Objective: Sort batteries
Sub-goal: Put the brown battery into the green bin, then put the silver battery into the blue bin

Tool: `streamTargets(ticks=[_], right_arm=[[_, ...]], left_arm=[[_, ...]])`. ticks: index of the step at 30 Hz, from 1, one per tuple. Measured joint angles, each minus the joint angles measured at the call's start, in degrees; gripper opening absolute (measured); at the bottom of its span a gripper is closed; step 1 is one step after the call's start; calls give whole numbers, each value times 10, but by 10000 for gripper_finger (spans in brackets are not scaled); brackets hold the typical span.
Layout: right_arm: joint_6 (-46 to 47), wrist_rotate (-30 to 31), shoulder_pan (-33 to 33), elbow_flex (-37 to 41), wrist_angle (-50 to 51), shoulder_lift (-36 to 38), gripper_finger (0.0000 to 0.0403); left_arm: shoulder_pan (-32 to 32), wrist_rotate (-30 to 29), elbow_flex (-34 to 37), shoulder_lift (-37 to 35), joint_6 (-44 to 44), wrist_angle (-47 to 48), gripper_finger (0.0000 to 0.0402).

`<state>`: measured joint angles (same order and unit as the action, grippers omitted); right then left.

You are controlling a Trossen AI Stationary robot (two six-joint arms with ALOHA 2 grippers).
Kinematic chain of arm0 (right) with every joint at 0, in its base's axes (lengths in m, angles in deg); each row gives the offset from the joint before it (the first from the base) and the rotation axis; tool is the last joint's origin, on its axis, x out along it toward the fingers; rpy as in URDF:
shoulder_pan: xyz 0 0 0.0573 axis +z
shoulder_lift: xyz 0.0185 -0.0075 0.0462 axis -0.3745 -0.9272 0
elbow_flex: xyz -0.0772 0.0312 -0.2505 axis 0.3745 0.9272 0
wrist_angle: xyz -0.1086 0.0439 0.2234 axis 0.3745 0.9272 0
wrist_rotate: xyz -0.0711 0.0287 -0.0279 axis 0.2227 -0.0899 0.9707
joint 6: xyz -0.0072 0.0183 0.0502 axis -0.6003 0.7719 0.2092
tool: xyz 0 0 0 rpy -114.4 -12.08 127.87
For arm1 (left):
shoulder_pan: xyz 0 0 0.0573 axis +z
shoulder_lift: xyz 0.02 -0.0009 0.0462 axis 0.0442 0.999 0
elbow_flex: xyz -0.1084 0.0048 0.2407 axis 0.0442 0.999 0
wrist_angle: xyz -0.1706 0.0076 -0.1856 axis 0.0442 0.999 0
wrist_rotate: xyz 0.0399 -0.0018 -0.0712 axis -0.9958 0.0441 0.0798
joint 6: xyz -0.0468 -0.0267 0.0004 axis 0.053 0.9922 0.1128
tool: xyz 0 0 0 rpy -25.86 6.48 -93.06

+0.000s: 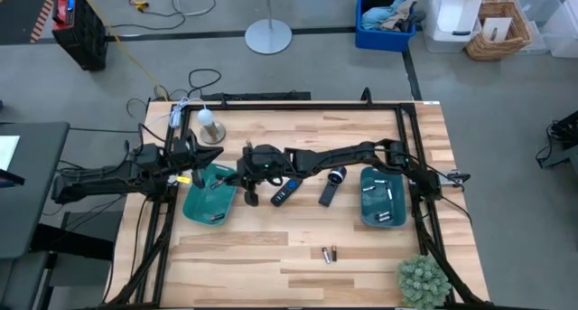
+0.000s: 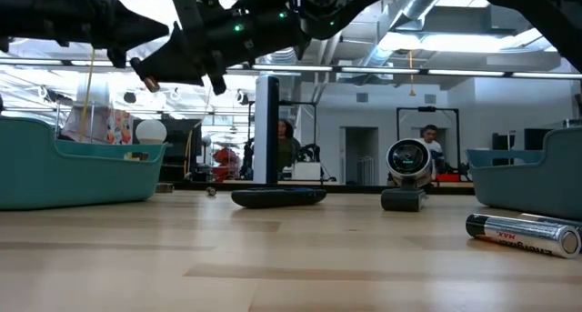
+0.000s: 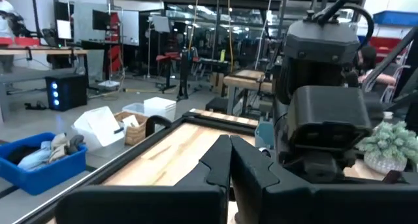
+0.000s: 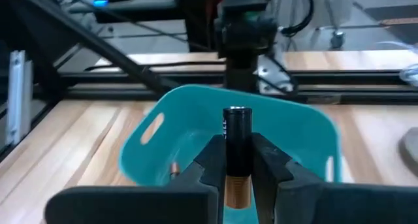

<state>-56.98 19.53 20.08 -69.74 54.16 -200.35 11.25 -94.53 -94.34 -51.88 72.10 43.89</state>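
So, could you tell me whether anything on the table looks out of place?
Two batteries lie loose on the bare wood near the front edge, outside both teal trays. The right gripper holds a battery above the left tray. Nothing looks spilled or damaged.

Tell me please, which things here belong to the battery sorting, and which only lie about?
Job: battery held in the right gripper over the left teal tray; right teal tray; two loose batteries; left gripper.

Lying about: remote control, flashlight, plant.
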Motion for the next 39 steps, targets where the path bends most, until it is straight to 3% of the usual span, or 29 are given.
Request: streamTargets(ticks=[5,13,23,30,34,39], right_arm=[[17,21,-5,0,-15,-6,61],[65,24,-5,-39,-84,-86,67],[54,13,-12,-80,-9,-88,198],[33,16,-5,-81,41,-67,211],[21,54,2,-35,27,-35,194],[36,98,0,131,-79,64,176]], left_arm=[[0,8,0,-10,7,-10,4],[0,25,0,-8,10,-20,4],[0,33,0,-8,9,-17,4],[0,32,0,-8,3,-4,4],[0,39,0,-8,3,-3,4],[-1,59,0,-7,0,12,4]])
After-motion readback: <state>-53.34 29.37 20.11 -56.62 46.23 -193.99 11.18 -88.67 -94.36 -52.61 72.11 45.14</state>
